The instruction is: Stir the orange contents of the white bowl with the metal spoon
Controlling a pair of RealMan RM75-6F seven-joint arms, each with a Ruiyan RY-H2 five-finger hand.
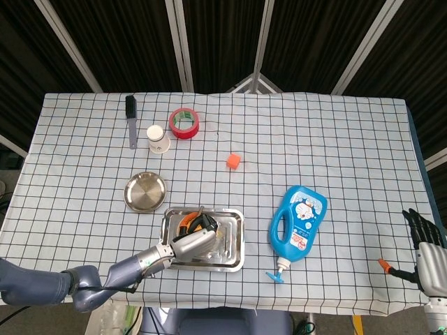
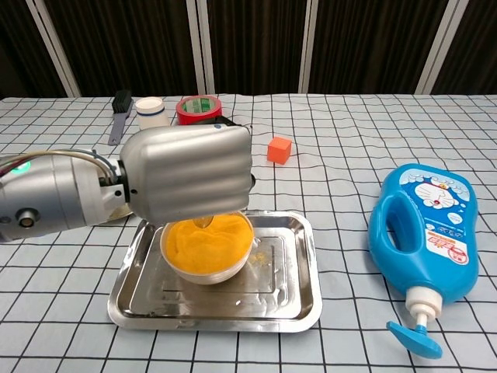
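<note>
A white bowl (image 2: 208, 263) of orange powder (image 2: 211, 239) stands in the left half of a steel tray (image 2: 304, 289). My left hand (image 2: 186, 183) hovers low over the bowl's back rim and holds the metal spoon. Only the spoon's tip (image 2: 205, 222) shows beneath the hand, dipped in the powder near the back. In the head view the left hand (image 1: 193, 243) covers most of the bowl (image 1: 186, 222) in the tray (image 1: 235, 241). My right hand (image 1: 426, 252) stays at the table's bottom right corner, fingers apart and holding nothing.
A blue bottle (image 2: 425, 230) lies right of the tray. An orange cube (image 2: 279, 149) sits behind it. At the back left are a red tape roll (image 2: 198, 109), a paper cup (image 2: 151, 111) and a brush (image 2: 118, 113). A round steel plate (image 1: 145, 192) lies behind-left of the tray.
</note>
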